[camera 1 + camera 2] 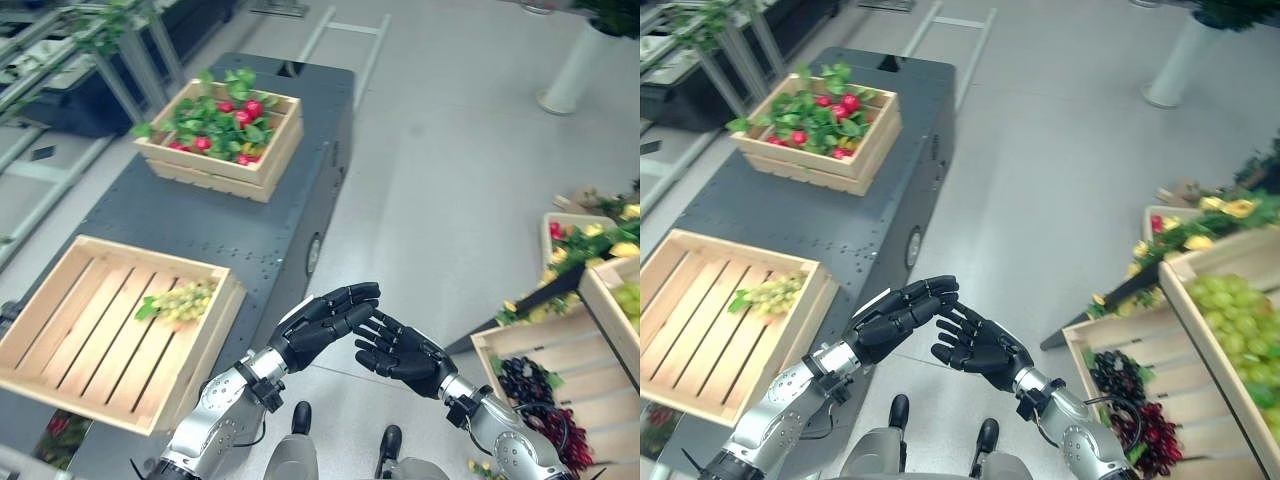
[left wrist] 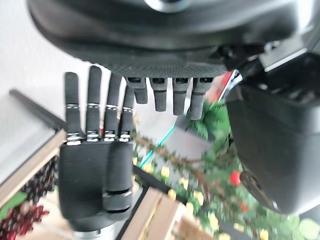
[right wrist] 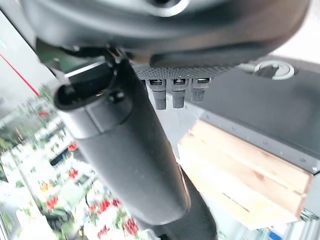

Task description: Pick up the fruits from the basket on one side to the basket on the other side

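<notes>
The setting is an indoor test or demonstration hall styled as a produce market: smooth grey floor (image 1: 450,180), dark metal bench (image 1: 230,230), wooden crates (image 1: 95,330) of fruit, metal racking (image 1: 60,60), white pillar base (image 1: 575,70).

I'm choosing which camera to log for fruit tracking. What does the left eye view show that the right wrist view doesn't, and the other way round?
Left eye view alone: the crate of red fruit and leaves at the table's far end, green grapes in the near crate, dark grapes in a crate on the robot's right, and both open hands, left hand and right hand, meeting fingertip to fingertip, holding nothing.

Right wrist view alone: blurred red and yellow fruit among leaves down beside the arm.

Shared: the dark table and a wooden crate's side.
</notes>
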Controlling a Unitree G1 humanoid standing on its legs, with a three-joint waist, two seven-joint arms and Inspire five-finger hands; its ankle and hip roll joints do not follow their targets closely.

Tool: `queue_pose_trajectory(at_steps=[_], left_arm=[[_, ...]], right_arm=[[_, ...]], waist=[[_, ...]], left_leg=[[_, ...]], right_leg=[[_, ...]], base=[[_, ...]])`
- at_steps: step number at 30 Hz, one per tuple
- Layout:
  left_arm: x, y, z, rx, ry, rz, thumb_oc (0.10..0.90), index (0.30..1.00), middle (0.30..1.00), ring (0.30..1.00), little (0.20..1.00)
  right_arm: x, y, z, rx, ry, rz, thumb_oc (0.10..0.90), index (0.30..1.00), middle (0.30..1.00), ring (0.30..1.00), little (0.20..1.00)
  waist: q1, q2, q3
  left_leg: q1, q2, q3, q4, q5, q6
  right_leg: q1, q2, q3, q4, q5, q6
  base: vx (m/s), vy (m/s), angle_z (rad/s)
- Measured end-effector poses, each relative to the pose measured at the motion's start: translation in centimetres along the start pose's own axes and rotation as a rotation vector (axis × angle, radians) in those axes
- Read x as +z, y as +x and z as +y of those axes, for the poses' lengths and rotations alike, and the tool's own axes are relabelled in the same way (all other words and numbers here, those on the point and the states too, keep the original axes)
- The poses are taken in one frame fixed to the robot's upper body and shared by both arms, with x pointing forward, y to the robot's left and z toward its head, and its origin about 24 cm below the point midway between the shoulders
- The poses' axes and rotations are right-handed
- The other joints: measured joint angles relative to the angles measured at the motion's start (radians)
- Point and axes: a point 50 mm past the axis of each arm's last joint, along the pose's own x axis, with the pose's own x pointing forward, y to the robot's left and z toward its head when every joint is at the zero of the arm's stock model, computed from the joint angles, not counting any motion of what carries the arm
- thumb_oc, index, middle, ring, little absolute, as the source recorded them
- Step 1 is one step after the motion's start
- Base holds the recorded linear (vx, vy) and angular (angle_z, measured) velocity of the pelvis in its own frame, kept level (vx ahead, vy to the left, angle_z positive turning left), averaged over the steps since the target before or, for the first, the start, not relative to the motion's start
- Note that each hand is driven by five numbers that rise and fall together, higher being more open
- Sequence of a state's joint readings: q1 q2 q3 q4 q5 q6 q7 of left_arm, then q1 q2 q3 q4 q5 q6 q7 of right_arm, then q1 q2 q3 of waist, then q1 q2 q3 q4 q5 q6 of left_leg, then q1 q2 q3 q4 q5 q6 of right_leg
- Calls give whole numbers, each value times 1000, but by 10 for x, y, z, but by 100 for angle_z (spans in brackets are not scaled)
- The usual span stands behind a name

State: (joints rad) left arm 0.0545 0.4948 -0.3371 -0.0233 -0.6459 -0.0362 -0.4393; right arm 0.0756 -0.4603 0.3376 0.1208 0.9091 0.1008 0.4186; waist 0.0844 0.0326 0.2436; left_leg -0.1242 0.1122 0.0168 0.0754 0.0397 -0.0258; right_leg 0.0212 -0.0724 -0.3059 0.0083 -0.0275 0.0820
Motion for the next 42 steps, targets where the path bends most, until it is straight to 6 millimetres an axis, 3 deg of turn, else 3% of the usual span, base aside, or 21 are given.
queue_pose_trajectory(at_steps=[3, 5, 6, 7, 8, 11, 14, 15, 16, 17, 18, 25, 30, 34, 37, 40, 41, 42], left_arm=[[1, -2, 2, -3, 18, 11, 800, 900, 900, 900, 900], [2, -3, 4, -3, 32, 17, 800, 900, 900, 900, 900], [1, -4, 4, -3, 36, 25, 800, 900, 900, 900, 900], [-2, -7, 4, 4, 37, 37, 800, 900, 900, 900, 900], [-4, -8, 3, 6, 38, 42, 800, 900, 900, 900, 900], [0, -5, 4, -9, 62, 35, 800, 900, 900, 900, 900], [2, -4, 4, -17, 84, 34, 800, 900, 900, 900, 900], [2, -5, 4, -17, 85, 38, 800, 900, 900, 900, 900], [2, -6, 6, -14, 95, 43, 800, 900, 900, 900, 900], [4, -10, 10, -3, 116, 55, 800, 900, 900, 900, 900], [3, -14, 12, 9, 125, 67, 800, 900, 900, 900, 900], [7, -19, 20, 38, 147, 61, 800, 900, 900, 900, 900], [8, -19, 21, 72, 199, 63, 800, 900, 900, 900, 900], [11, -19, 24, 122, 246, 46, 800, 900, 900, 900, 900], [14, -18, 26, 166, 291, 35, 800, 900, 900, 900, 900], [16, -17, 28, 229, 310, 9, 800, 900, 900, 900, 900], [17, -17, 29, 265, 313, -8, 800, 900, 900, 900, 900], [19, -17, 30, 293, 323, -24, 800, 900, 900, 900, 900]], right_arm=[[-3, -4, -1, -9, 7, 8, 800, 900, 900, 900, 900], [-7, -9, -4, -25, 14, 23, 800, 900, 900, 900, 900], [-10, -12, -5, -33, 17, 31, 800, 900, 900, 900, 900], [-14, -15, -6, -44, 32, 42, 800, 900, 900, 900, 900], [-18, -19, -6, -54, 44, 48, 800, 900, 900, 900, 900], [-20, -19, -7, -64, 54, 41, 800, 900, 900, 900, 900], [-20, -13, -6, -64, 68, 25, 800, 900, 900, 900, 900], [-21, -10, -6, -65, 75, 19, 800, 900, 900, 900, 900], [-21, -7, -4, -60, 85, 10, 800, 900, 900, 900, 900], [-19, -2, 0, -44, 89, -9, 800, 900, 900, 900, 900], [-18, 0, 1, -44, 93, -24, 800, 900, 900, 900, 900], [-21, -3, 0, -95, 107, -54, 800, 900, 900, 900, 900], [-22, 1, 4, -105, 127, -86, 800, 900, 900, 900, 900], [-23, 1, 6, -103, 132, -87, 800, 900, 900, 900, 900], [-23, 0, 6, -104, 131, -90, 800, 900, 900, 900, 900], [-26, -4, 6, -113, 134, -94, 800, 900, 900, 900, 900], [-26, -4, 6, -115, 132, -101, 800, 900, 900, 900, 900], [-25, -3, 6, -112, 132, -110, 800, 900, 900, 900, 900]], waist=[[-16, 11, -3], [-14, 9, -6], [-15, 18, -12], [-17, 20, -23], [-27, 17, -39], [-72, 14, -54], [-65, 17, -56], [-63, 18, -57], [-52, 6, -63], [-39, -19, -73], [-43, -25, -81], [-43, -26, -80], [-38, -28, -78], [-37, -21, -73], [-42, -10, -65], [-59, -19, -63], [-55, -26, -61], [-56, -42, -54]], left_leg=[[4, -2, 55, -14, -10, -1], [7, -26, 106, 20, -44, 50], [16, -33, 107, 19, -25, 57], [40, -48, 108, -8, -2, 31], [68, -75, 119, -52, 22, 33], [108, -114, 233, -147, 75, 80], [120, -120, 289, -159, 72, 103], [126, -114, 287, -161, 67, 109], [125, -115, 278, -163, 59, 112], [121, -130, 279, -163, 60, 102], [121, -139, 278, -163, 58, 97], [141, -134, 286, -163, 44, 101], [150, -159, 277, -164, 24, 132], [156, -156, 252, -164, 13, 166], [165, -157, 215, -163, 18, 158], [166, -157, 167, -163, 21, 147], [162, -158, 152, -164, 20, 142], [158, -161, 151, -164, 19, 137]], right_leg=[[11, -21, -8, 63, -63, 4], [50, -60, -43, 52, -78, 27], [67, -61, -58, 49, -84, 38], [100, -70, -62, 48, -98, 56], [126, -86, -68, 36, -107, 65], [199, -106, -140, -14, -108, 64], [212, -108, -182, 65, -120, 47], [198, -109, -192, 104, -135, 37], [192, -108, -189, 60, -134, 37], [179, -113, -190, -24, -103, 48], [197, -118, -192, -42, -81, 88], [182, -127, -201, 39, -82, 85], [141, -175, -199, 145, -83, 83], [43, -208, -159, 279, -100, 72], [-52, -208, -112, 324, -100, 73], [-80, -182, -14, 179, -72, 107], [-82, -181, 33, 82, -40, 131], [-90, -187, 61, 17, 0, 126]], base=[[49, 61, 87], [47, 165, 84], [39, 221, 69], [102, 280, 83], [71, 315, 116], [6, 249, 129], [13, 347, 106], [41, 347, 65], [43, 364, 44], [35, 338, 30], [25, 296, 14], [-7, 285, 4], [-10, 250, -1], [9, 149, 16], [-2, -127, 40], [52, -228, 69], [49, -326, 43], [50, -301, 44]])
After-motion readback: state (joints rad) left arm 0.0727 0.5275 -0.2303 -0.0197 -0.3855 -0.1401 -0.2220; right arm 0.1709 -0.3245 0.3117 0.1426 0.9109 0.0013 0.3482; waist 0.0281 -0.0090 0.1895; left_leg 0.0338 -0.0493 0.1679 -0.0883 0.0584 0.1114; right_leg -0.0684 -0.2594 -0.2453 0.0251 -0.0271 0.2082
